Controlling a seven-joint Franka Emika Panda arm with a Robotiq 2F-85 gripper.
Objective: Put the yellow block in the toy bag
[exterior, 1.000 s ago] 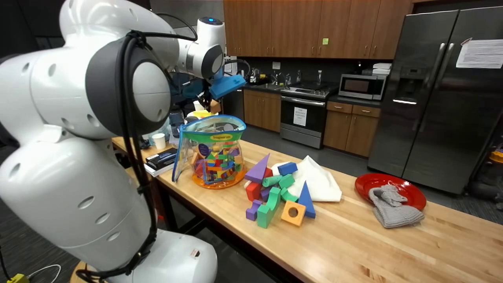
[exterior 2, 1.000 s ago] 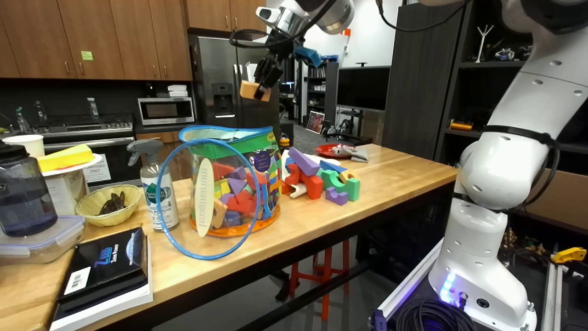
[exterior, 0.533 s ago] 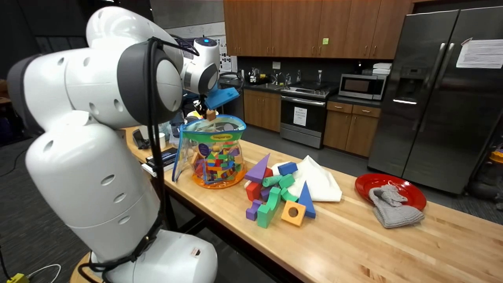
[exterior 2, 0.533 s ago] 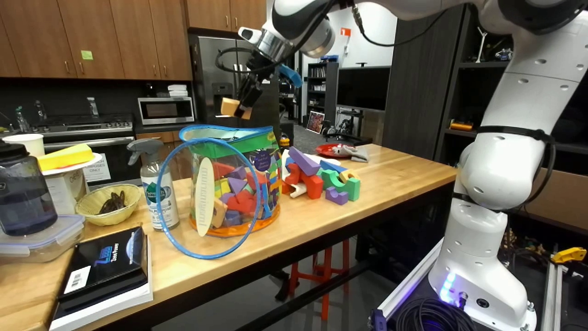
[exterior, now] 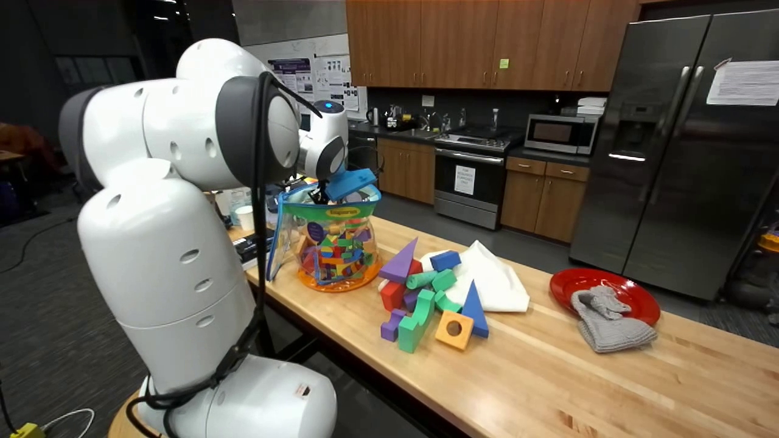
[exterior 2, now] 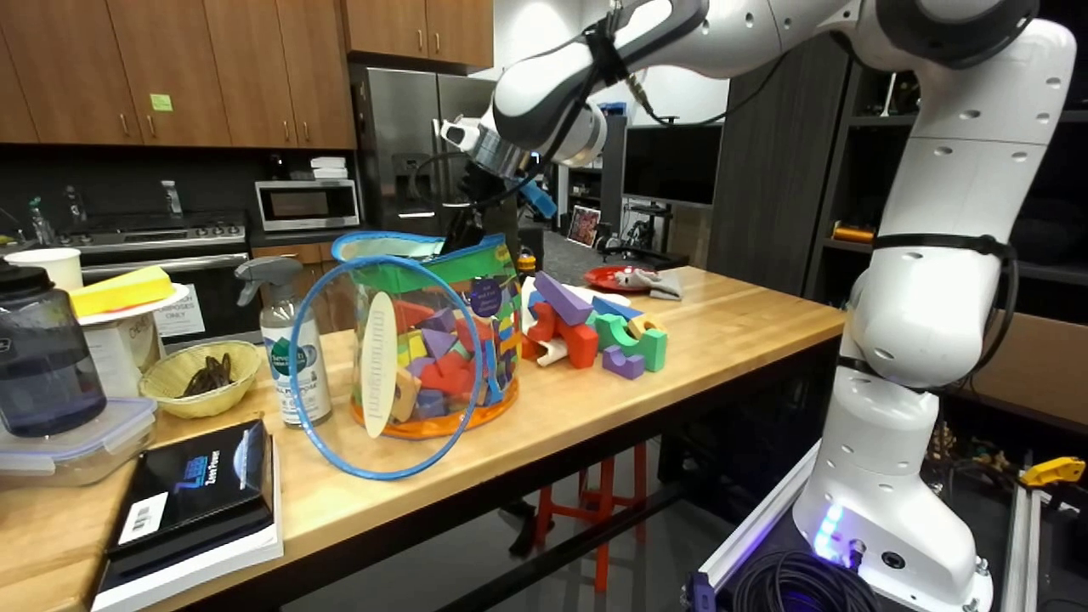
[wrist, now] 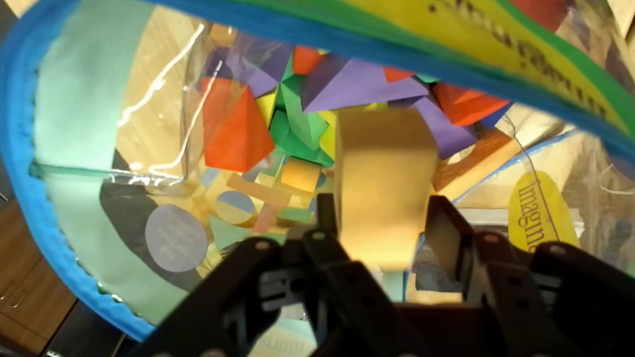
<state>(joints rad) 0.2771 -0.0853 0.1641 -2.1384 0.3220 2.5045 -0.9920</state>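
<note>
The toy bag (exterior: 298,210) stands upright on the table with its top open, full of coloured blocks, in both exterior views. My gripper (exterior 2: 461,234) reaches down into its mouth from above. In the wrist view the yellow block (wrist: 384,173), orange-tan and blurred, lies between the fingers and above the heap inside the bag's blue rim (wrist: 20,124). The right finger pad (wrist: 449,238) stands apart from the block's side, with a gap showing between them, so the gripper is open around it. Both exterior views hide the block behind the bag's rim.
Beside the bag is a pile of loose blocks (exterior: 420,316) on a white cloth (exterior: 493,280). A red plate (exterior: 572,283) with a grey cloth lies farther along. A spray bottle (exterior 2: 293,357), a basket (exterior 2: 174,391) and a black box (exterior 2: 191,484) stand on the bag's other side.
My arm has come down, taking the yellow block from above the bag into its mouth. The block has gone out of sight in both exterior views.
</note>
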